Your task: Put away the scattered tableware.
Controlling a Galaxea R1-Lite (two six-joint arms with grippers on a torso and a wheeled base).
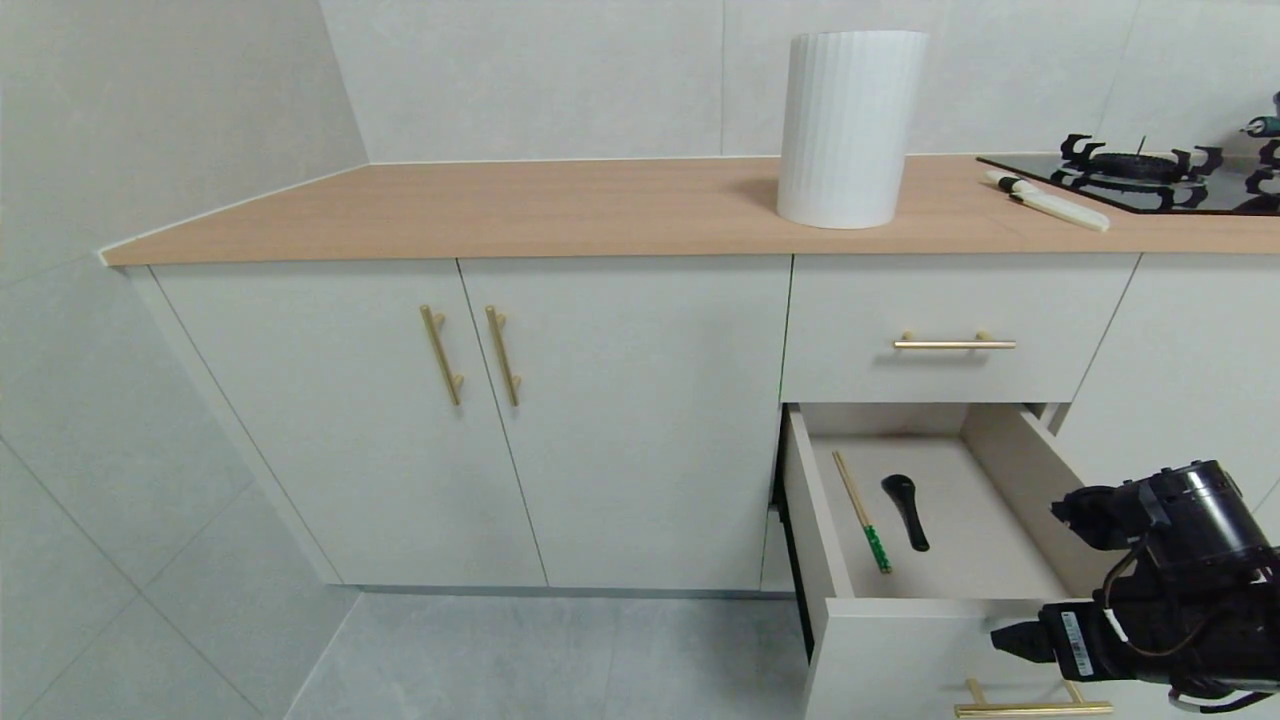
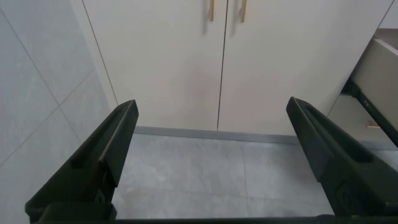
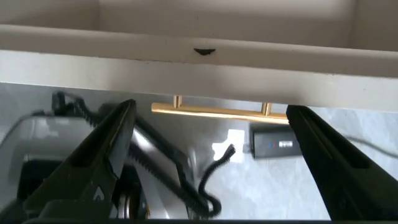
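The right gripper [image 3: 210,111] is held nearest, just before the front right corner of the open lower drawer [image 1: 810,500]. Its jaws are spread wide and nothing is gripped. The drawer's gold handle [image 1: 1030,708] is framed between them but not touched. The left gripper [image 2: 212,104] is held low, facing the floor and the cupboard doors [image 1: 480,420], with its jaws also wide apart and empty.

Inside the drawer, a pair of chopsticks [image 1: 860,510] lies along the left wall, and a black spoon [image 1: 905,510] lies just beside it, apart.

Closing the drawer is judged to be the step in hand. It would be done best by a slow, square push near the middle of the front panel, so that nothing inside is jolted.

Farther off, a white ribbed cylinder [image 1: 850,130] stands on the countertop [image 1: 500,210], towards its right end. A pale knife-like item [image 1: 1050,202] lies at the edge of the hob [image 1: 1140,175] and may yet need storing.

The drawer's front right corner is covered by the right arm. The handle and the hob are cut off at the frame edge. The pale item cannot be identified with certainty.
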